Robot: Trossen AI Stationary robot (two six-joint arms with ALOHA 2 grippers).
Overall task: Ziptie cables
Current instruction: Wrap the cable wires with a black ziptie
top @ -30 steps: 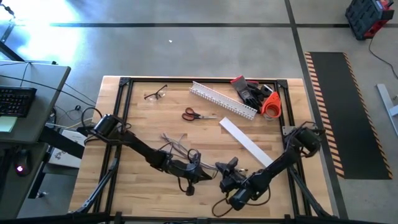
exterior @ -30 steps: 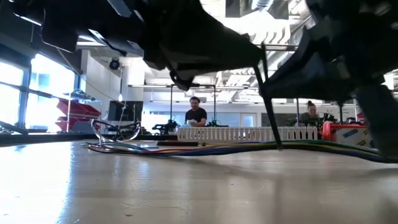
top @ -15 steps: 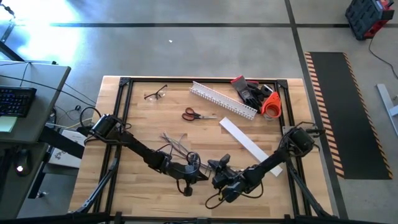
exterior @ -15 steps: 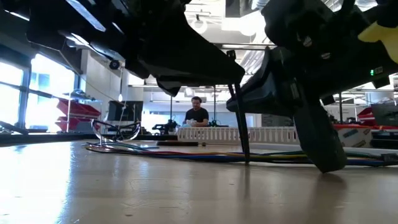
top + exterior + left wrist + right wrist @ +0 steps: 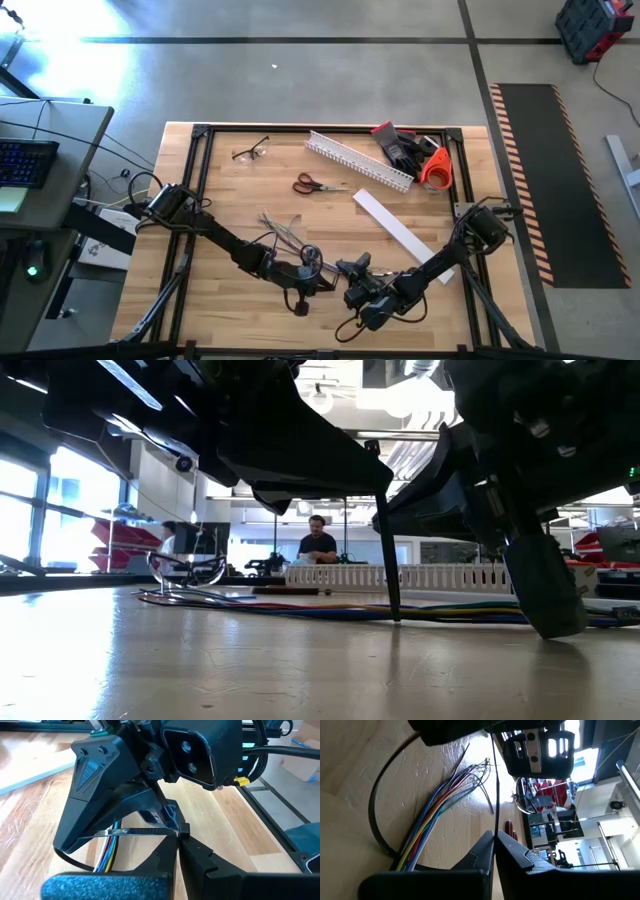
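The cables (image 5: 280, 234) lie flat on the wood as a loose bundle of coloured wires; they show as cables (image 5: 437, 817) in the right wrist view and as cables (image 5: 300, 607) in the low view. The black ziptie (image 5: 372, 815) curves in a wide loop around them, and a straight stretch of ziptie (image 5: 388, 560) stands nearly upright in the low view. My left gripper (image 5: 322, 272) and right gripper (image 5: 348, 274) face each other near the table's near edge, just right of the bundle. Both are shut on the ziptie. My left gripper (image 5: 179, 837) pinches the ziptie at its small square head (image 5: 183, 829), between the very tips of its two fingers. The toothed strip (image 5: 135, 832) runs level away from the head into the loop around the wires. The head is clear of the table. My right gripper (image 5: 494, 836) pinches the ziptie's straight free tail (image 5: 495, 795) between its fingertips. The tail runs straight from these fingers to the left gripper and looks taut. In the left wrist view its fingers (image 5: 167, 814) sit well to the left of the head.
Red-handled scissors (image 5: 318, 184), glasses (image 5: 250, 151), the white slotted duct (image 5: 358, 160), a flat white cover strip (image 5: 395, 228), dark gloves (image 5: 400, 146) and an orange tape roll (image 5: 436, 168) lie across the far half. People sit in the room (image 5: 318, 542) beyond the table.
My right gripper has moved toward the table's left, closing on the left gripper, then eased back a little. In the low view the ziptie's straight stretch has shifted left and stands more upright than a second ago. The left arm and the cables have kept still.
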